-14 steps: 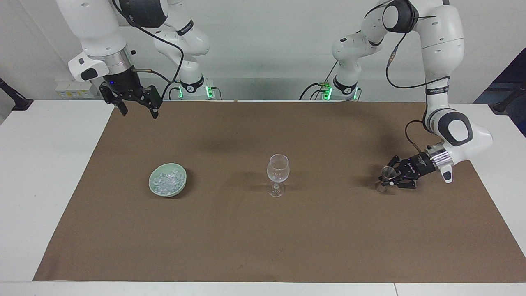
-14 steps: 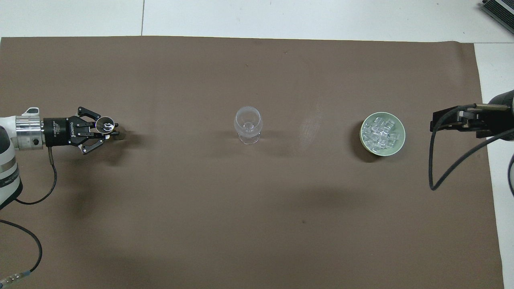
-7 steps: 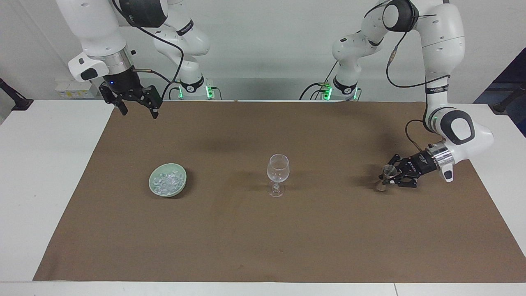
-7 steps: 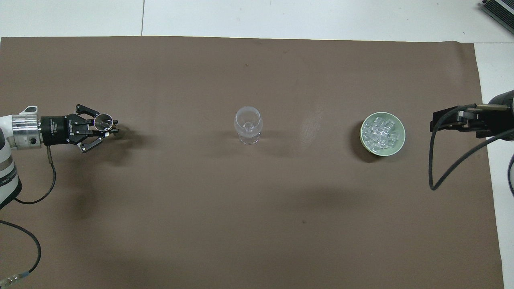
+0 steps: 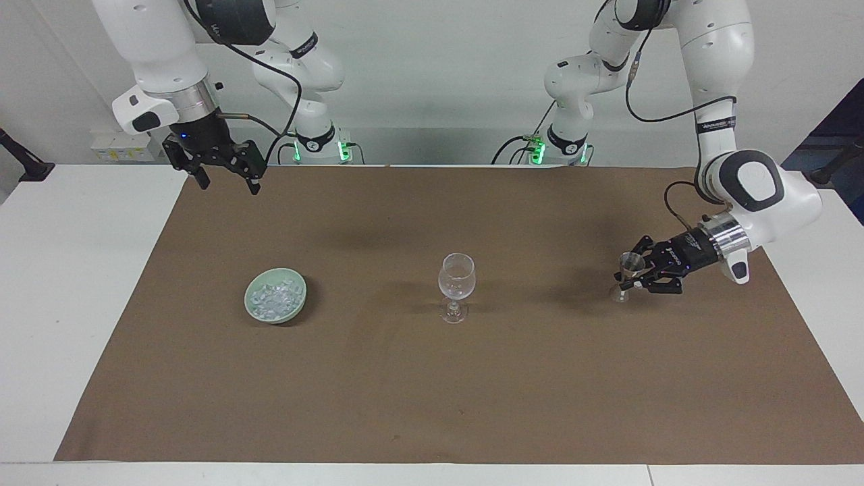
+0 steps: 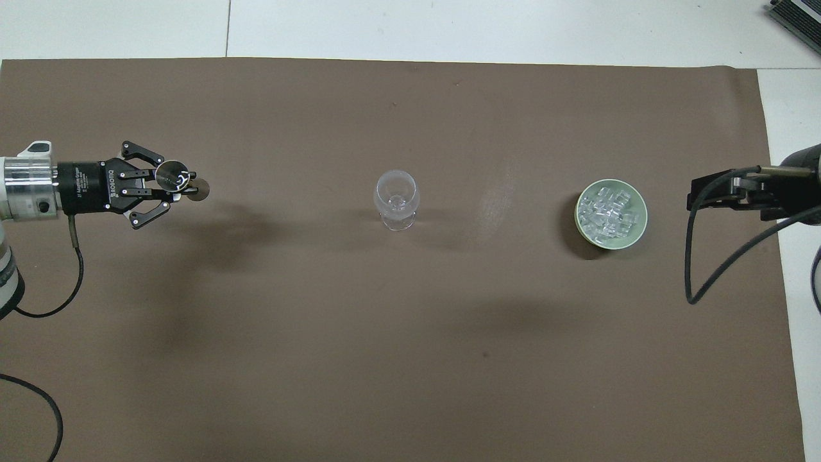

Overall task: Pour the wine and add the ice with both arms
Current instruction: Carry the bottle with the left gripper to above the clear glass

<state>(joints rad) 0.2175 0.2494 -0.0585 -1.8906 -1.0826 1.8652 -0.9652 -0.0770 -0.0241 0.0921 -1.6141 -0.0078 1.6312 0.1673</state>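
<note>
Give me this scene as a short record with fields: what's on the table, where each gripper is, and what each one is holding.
surface: brown mat
wine glass: upright, mid-mat, looks empty
bowl: pale green, toward the right arm's end, holds ice
left gripper: jaws shut on a small metal jigger, lifted over the mat at the left arm's end
right gripper: jaws open, empty, waiting above the mat's edge near its base
wine poured: not yet
ice added: not yet
</note>
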